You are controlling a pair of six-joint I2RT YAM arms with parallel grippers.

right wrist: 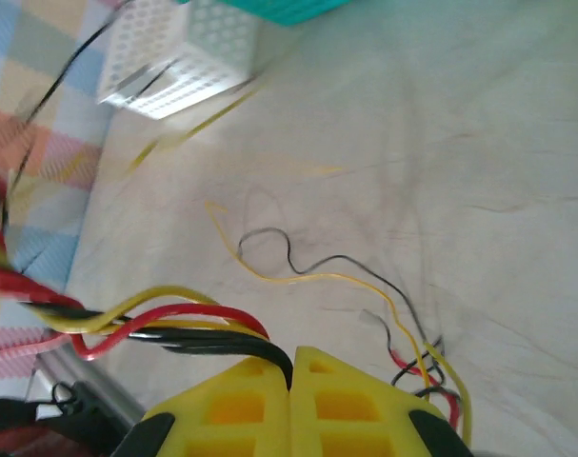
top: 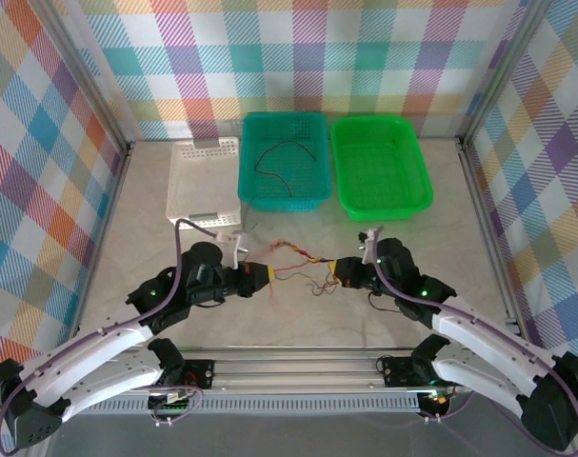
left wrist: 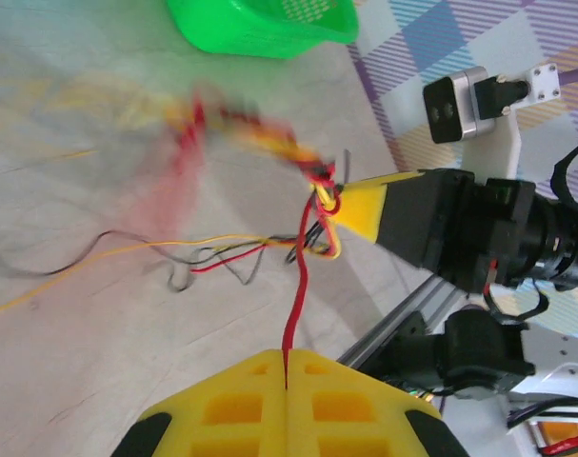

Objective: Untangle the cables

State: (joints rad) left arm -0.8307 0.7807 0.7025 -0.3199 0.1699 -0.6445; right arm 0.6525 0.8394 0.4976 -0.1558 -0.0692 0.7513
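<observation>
left tool (top: 267,276) and right tool (top: 337,269) pinching tangled cables (top: 296,257), stretched between them

Bright, even light, faint shadows. Sharp from above. Motion-blurred cables (left wrist: 260,133) toward 12 o'clock at left wrist; smeared white basket (right wrist: 189,57) at 11 o'clock, right wrist.

There are three baskets: one white basket (top: 180,181), one blue-green basket (top: 289,192) and one bright green basket (top: 379,169). There are two robot arms, the left arm (top: 108,347) and the right arm (top: 479,333). Each arm has one gripper, so that makes two: the left gripper (top: 267,277) and the right gripper (top: 334,270). One dark wire (top: 279,148) is in the blue-green basket. The bunch of wires (top: 298,255) is too tangled to count, but it has three colours: red, yellow and black.
</observation>
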